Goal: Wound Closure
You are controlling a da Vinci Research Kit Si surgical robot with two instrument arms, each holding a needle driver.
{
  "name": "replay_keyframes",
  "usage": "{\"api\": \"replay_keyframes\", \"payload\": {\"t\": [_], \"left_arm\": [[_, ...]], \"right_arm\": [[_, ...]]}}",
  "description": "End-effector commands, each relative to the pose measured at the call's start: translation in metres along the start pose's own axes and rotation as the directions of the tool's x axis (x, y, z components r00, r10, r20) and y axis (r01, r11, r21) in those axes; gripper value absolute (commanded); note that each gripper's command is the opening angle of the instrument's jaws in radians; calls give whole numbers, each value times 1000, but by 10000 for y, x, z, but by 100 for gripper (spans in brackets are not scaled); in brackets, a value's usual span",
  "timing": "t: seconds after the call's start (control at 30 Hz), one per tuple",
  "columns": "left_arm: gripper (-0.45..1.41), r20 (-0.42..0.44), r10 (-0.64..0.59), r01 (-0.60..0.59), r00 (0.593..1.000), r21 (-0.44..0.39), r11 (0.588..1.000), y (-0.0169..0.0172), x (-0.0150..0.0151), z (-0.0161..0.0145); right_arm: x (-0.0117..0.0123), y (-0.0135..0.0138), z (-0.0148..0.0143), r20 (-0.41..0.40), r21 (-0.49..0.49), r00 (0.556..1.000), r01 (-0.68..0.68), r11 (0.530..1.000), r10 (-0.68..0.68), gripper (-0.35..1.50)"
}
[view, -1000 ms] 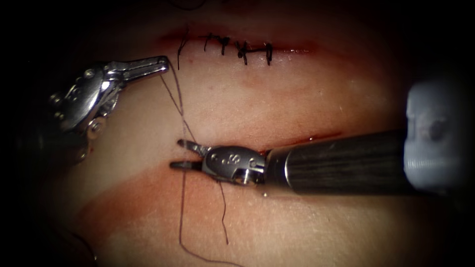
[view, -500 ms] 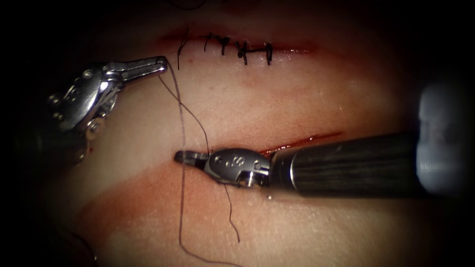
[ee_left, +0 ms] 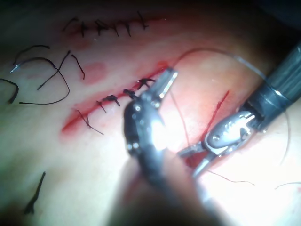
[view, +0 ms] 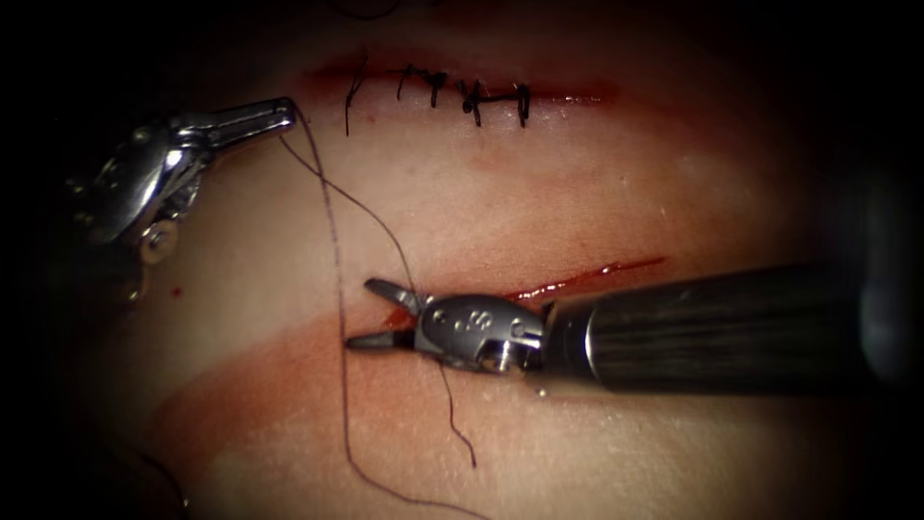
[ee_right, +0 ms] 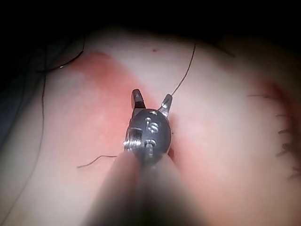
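My left tool (view: 284,111) is at the upper left, its jaws shut on the dark thread (view: 332,241). One strand drops down the tissue (view: 577,173). Another curves to the left end of the open cut (view: 597,274). There my right tool (view: 364,313) stands with its jaws open and nothing between them, the thread passing close by. A short thread end (view: 457,424) trails below its wrist. In the left wrist view, the left tool (ee_left: 167,77) is shut on the thread and the right tool (ee_left: 197,157) is open. The right wrist view gives the open right tool (ee_right: 151,99).
A stitched cut (view: 462,91) runs along the top of the tissue, with red fluid (view: 577,96) at its right end. Loose cut thread ends (ee_left: 42,75) lie beyond the stitched cuts. The right tool's dark shaft (view: 722,323) crosses the lower right.
The right jaws shut half a second ago and now stand open again, and the tool has shifted slightly right. The left tool has moved up and left with the thread, whose strand now curves slack.
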Motion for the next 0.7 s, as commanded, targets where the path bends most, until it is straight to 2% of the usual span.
{"api": "replay_keyframes", "payload": {"t": [0.03, 0.43, 0.57, 0.6, 0.7], "left_arm": [[-45, 1, 2, -2, 1000, 1, 1000, -2, -8, 3], [-45, 28, 18, -19, 999, 31, 999, -14, -12, -14], [-45, 46, 37, -39, 998, 53, 998, -29, -25, -18], [-45, 68, 44, -50, 997, 78, 996, -52, -41, -25], [-45, 83, 49, -57, 995, 94, 994, -67, -50, -30]], "right_arm": [[-7, -5, 1, 3, 4, 1000, -2, 1000, 2, 148], [-25, 1, -57, 24, -10, 1000, 12, 1000, -11, 148], [-28, 2, -65, 31, -19, 999, 12, 1000, -11, 148], [-27, 1, -66, 33, -23, 999, 10, 1000, -10, 148], [-27, 1, -66, 33, -23, 999, 10, 1000, -9, 148]]}}
